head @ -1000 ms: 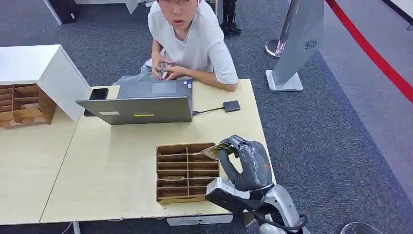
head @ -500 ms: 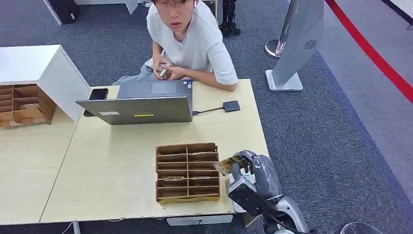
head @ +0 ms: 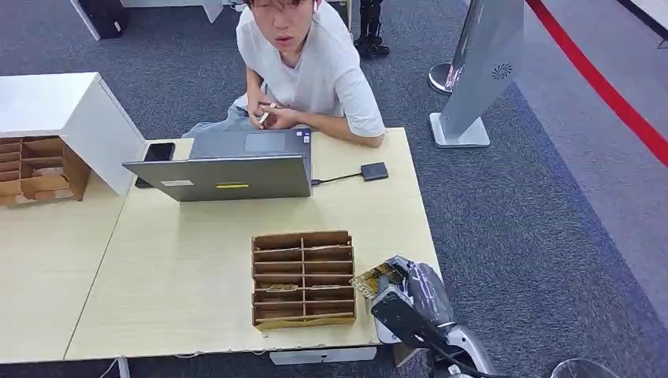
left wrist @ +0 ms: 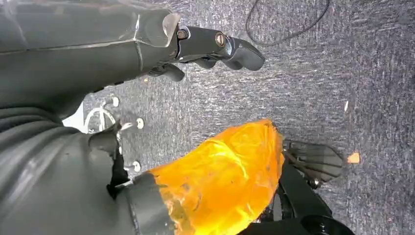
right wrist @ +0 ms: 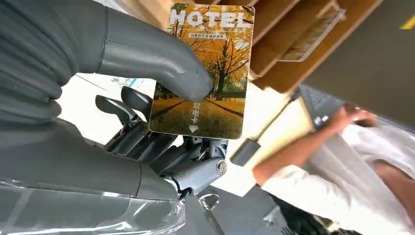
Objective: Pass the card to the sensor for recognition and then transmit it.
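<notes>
The card (right wrist: 203, 73) is a thin, flat hotel key card with an autumn-tree print, and you should treat it as light, stiff and slick on both faces. It sits at the lower right of the head view, just off the right edge of the wooden slotted tray (head: 302, 277), pinched by your right hand (head: 406, 287). In the right wrist view the thick grey thumb (right wrist: 161, 63) reaches over the left edge and presses near the middle of the printed face, with dark fingers (right wrist: 142, 132) backing it from behind. That is a narrow hold on a smooth surface, so the card could pivot or slide if you swing fast. Keep the pinch steady and present the card flat to the sensor (head: 375, 171), the white device on the table under your right hand. Your left hand (left wrist: 215, 46) hangs over the carpet with its fingers open and nearly straight, holding nothing. A person (head: 303, 63) sits behind the laptop.
</notes>
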Tool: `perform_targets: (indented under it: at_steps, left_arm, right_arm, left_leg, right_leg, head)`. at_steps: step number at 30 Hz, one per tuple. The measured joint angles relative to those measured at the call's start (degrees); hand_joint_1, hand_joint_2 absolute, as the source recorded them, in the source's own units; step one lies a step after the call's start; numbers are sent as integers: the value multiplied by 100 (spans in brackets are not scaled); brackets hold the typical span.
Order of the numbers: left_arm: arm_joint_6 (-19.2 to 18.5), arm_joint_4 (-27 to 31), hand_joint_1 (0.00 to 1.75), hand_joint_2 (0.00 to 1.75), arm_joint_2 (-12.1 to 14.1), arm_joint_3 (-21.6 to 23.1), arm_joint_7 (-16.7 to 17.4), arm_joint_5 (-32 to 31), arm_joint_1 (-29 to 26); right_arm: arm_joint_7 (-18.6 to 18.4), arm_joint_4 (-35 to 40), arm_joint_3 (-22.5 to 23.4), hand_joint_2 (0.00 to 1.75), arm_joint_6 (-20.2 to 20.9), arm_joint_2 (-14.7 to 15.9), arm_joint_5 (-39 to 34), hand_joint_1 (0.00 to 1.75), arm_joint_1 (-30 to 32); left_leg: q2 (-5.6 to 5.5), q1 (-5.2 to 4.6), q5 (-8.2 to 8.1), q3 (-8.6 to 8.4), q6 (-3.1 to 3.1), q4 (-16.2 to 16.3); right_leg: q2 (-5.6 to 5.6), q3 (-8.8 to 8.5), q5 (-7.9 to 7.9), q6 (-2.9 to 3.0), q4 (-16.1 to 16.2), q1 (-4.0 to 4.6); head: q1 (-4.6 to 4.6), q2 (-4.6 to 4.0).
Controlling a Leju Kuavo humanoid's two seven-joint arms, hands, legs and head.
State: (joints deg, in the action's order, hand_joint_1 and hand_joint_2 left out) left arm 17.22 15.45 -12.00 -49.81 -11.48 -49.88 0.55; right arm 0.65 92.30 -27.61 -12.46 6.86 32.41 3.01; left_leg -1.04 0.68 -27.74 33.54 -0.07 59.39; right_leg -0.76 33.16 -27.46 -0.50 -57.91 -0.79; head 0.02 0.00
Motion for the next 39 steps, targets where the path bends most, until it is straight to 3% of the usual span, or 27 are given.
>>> perform_targets:
  at_steps: [17,29,39]
  left_arm:
    - [26,0,0,0,0,-4,-15,-57,24]
    - [20,0,0,0,0,-4,39,-107,31]
    - [7,0,0,0,-15,-4,90,-153,31]
  right_arm:
    - [-319,-540,68,175,-50,2,160,175,32]
    - [-833,-837,70,175,-122,7,739,175,29]
    - [-1036,-992,70,175,-116,7,911,175,24]
  left_leg:
    - [0,0,0,0,0,0]
    - [0,0,0,0,0,0]
    - [0,0,0,0,0,0]
  right_leg:
    - [0,0,0,0,0,0]
    - [0,0,0,0,0,0]
    - [0,0,0,0,0,0]
  head:
    - [0,0]
    - [-2,0]
    - [0,0]
